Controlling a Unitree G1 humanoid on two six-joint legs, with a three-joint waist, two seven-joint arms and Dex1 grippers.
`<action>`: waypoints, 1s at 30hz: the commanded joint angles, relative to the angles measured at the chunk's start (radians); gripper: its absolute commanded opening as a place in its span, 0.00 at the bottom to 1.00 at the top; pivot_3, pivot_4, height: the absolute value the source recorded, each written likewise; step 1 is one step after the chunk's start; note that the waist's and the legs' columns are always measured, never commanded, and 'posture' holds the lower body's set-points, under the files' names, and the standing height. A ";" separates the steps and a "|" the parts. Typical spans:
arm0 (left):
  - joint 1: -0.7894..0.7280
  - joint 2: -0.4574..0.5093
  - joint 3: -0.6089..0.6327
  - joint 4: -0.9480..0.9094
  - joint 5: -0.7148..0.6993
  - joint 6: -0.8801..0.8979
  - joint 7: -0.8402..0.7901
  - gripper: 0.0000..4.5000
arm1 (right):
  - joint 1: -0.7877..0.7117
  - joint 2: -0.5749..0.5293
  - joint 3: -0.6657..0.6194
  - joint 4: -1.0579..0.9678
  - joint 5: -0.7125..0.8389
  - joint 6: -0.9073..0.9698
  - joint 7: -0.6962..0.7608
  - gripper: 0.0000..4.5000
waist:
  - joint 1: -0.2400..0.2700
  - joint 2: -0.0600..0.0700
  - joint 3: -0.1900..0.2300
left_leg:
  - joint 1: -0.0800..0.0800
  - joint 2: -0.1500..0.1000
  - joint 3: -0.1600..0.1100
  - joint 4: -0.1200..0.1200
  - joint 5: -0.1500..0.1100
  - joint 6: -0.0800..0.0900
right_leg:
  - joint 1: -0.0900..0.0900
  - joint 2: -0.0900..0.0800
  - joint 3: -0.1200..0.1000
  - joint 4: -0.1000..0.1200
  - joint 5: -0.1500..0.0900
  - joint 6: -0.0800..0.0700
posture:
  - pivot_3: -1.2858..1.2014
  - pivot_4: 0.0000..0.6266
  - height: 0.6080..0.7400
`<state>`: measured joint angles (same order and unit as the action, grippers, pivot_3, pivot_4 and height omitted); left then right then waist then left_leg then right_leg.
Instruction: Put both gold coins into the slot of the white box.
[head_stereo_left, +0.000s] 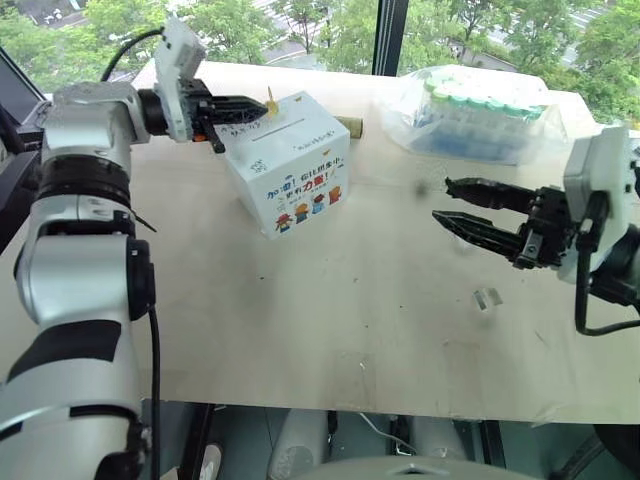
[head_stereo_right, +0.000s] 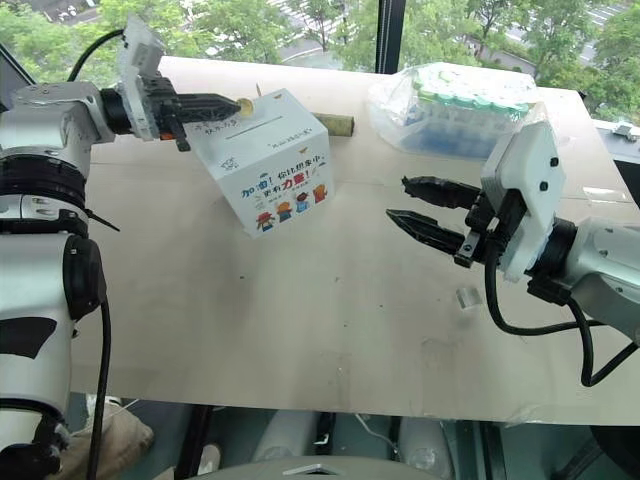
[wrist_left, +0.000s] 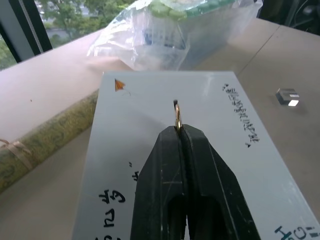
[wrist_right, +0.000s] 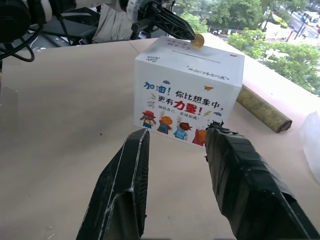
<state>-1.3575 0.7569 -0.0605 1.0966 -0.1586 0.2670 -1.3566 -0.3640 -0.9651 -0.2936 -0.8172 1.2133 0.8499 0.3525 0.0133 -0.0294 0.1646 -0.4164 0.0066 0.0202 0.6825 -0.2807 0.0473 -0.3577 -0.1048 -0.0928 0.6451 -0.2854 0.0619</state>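
The white box (head_stereo_left: 290, 165) with cartoon figures stands on the far left part of the table, its slot (head_stereo_left: 280, 131) a thin line across the top face. My left gripper (head_stereo_left: 262, 103) reaches level over the box's top, shut on a gold coin (head_stereo_right: 243, 104) at its fingertips. In the left wrist view the coin (wrist_left: 177, 116) stands edge-on just above the top face (wrist_left: 225, 150). My right gripper (head_stereo_left: 440, 200) hovers over the table to the right of the box, open and empty, pointing toward the box (wrist_right: 185, 100).
A clear bag of green-capped tubes (head_stereo_left: 475, 115) lies at the far right. A rolled gold-green tube (head_stereo_right: 337, 125) rests behind the box. A small clear plastic holder (head_stereo_left: 487, 298) sits on the table below my right gripper. The table's near edge (head_stereo_left: 400, 405) runs close to me.
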 joint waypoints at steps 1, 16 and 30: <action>-0.046 0.006 0.012 0.013 0.023 -0.019 -0.029 0.00 | 0.011 -0.010 -0.050 -0.032 -0.018 -0.043 -0.001 0.42 | 0.000 -0.001 0.000 | 0.000 0.000 0.000 0.000 0.000 0.000 | 0.000 0.000 0.000 0.000 0.000 0.000 | 0.52 0.24 1.00; -0.034 -0.008 0.014 0.013 0.091 -0.030 -0.014 0.00 | 0.005 -0.014 -0.048 -0.024 -0.031 -0.101 -0.005 0.42 | 0.000 -0.001 0.000 | 0.000 0.000 0.000 0.000 0.000 0.000 | 0.000 0.000 0.000 0.001 0.000 0.000 | 0.52 0.24 1.00; -0.025 -0.021 0.029 -0.018 0.099 -0.076 -0.018 0.00 | -0.014 0.006 -0.033 -0.032 -0.082 -0.144 -0.020 0.42 | 0.001 -0.001 0.000 | 0.000 0.000 0.000 0.001 0.000 0.000 | 0.000 0.000 0.000 0.002 0.000 0.000 | 0.52 0.24 1.00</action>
<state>-1.3687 0.7302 -0.0486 1.1157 -0.0588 0.2035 -1.3783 -0.3611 -0.9618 -0.2966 -0.8272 1.1375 0.7358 0.3386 0.0140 -0.0305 0.1648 -0.4162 0.0069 0.0198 0.6837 -0.2807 0.0473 -0.3579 -0.1049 -0.0928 0.6469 -0.2854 0.0619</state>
